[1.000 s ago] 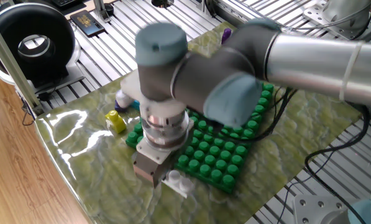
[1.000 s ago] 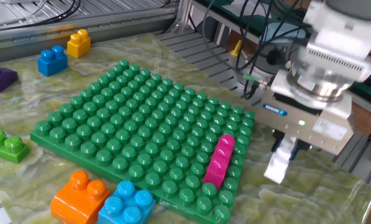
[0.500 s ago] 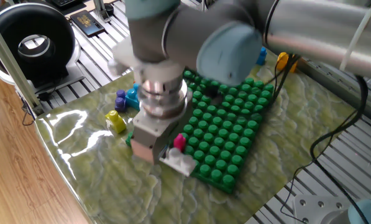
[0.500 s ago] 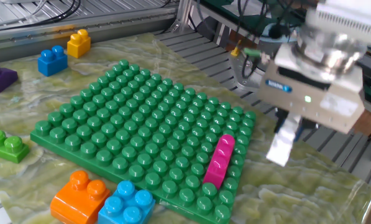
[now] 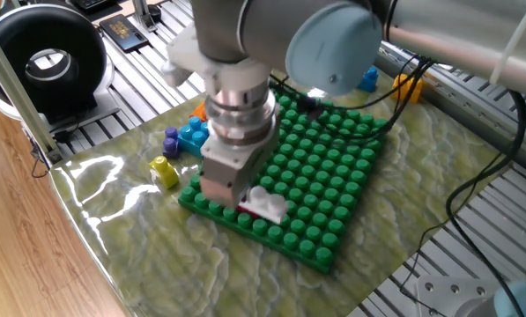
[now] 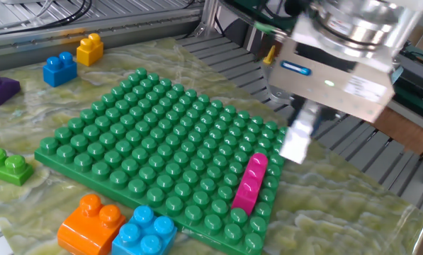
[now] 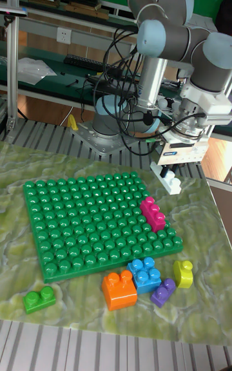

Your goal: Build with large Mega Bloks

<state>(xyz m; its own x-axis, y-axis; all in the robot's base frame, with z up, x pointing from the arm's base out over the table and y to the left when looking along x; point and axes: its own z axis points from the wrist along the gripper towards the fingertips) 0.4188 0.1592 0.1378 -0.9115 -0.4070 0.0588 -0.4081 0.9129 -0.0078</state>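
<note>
Nearest in the tall fixed view, on the marbled green worktop [image 7: 206,242]: a small green brick [image 7: 38,299] lying alone off the baseplate's front left corner. Further right, a tight cluster just in front of the baseplate's edge: orange brick [image 7: 120,289], light blue brick [image 7: 147,274] touching it, purple brick [image 7: 164,292] and yellow brick [image 7: 183,274] just beside.

Behind these, the big square green baseplate [image 7: 77,216], lying flat. On its right-hand edge, a magenta brick [image 7: 153,212], pressed onto the studs and running along that edge.

Just past the magenta brick, a white-grey brick [image 7: 171,183], held level in the air, apart from the magenta one and clear of the studs. Clamped on it from above, the pincer [image 7: 171,176], fingers closed on the brick. Fingers themselves mostly hidden under the boxy wrist housing.

Farthest back, the grey arm [image 7: 151,68] with pale blue joint caps, rising from its base behind the worktop amid black cables.
</note>
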